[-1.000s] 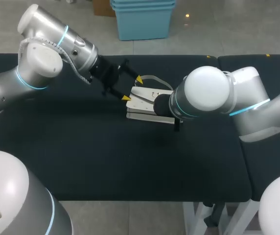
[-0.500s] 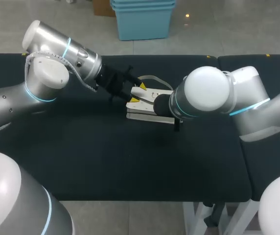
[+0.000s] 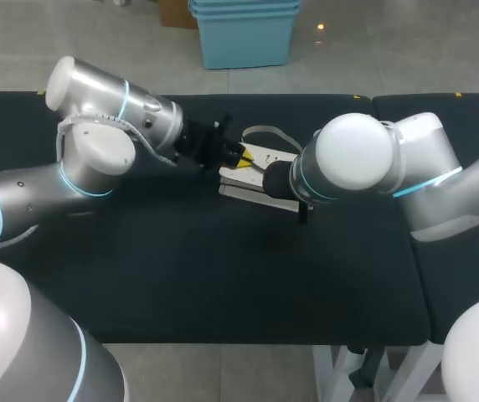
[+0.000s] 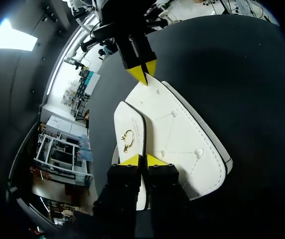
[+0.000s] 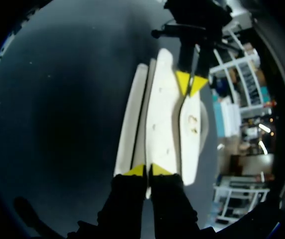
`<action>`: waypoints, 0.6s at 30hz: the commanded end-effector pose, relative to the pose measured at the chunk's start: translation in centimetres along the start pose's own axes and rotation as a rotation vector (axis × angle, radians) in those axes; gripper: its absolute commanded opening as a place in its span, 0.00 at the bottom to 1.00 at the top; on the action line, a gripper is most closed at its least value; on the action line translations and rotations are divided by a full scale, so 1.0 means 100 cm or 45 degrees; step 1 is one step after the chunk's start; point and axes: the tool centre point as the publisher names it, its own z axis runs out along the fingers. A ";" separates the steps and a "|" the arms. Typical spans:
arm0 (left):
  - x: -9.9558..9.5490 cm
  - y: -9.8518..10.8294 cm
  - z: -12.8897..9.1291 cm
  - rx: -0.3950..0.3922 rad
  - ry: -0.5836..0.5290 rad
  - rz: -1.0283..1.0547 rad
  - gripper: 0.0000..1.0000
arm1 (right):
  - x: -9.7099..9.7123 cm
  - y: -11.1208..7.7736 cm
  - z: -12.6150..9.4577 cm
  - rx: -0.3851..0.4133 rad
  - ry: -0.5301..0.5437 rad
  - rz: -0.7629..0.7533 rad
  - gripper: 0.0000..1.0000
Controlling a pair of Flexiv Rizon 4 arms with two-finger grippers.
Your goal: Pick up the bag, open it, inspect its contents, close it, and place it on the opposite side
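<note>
Left gripper (image 4: pixel 143 160) has moved right and now pinches the left end of the white quilted leather bag (image 4: pixel 182 134); right gripper (image 5: pixel 146 170) pinches its right end.

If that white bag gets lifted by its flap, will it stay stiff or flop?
The bag likely holds shape: its quilted panels lie flat. The flap, pinched by the left tool, probably hinges up first. The thin strap would probably dangle.

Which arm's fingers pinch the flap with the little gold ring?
The left arm's fingers pinch the flap beside the gold ring; the right arm's fingers pinch the bag's plain opposite end.
</note>
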 end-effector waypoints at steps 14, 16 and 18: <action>-0.040 0.024 -0.020 0.060 0.170 -0.382 0.00 | 0.003 0.001 0.003 -0.003 -0.007 0.000 0.00; -0.041 0.028 -0.021 0.062 0.193 -0.413 0.00 | 0.003 0.001 0.003 -0.003 -0.007 0.000 0.00; -0.042 0.032 -0.021 0.069 0.210 -0.450 0.00 | 0.003 0.001 0.003 -0.003 -0.007 0.000 0.00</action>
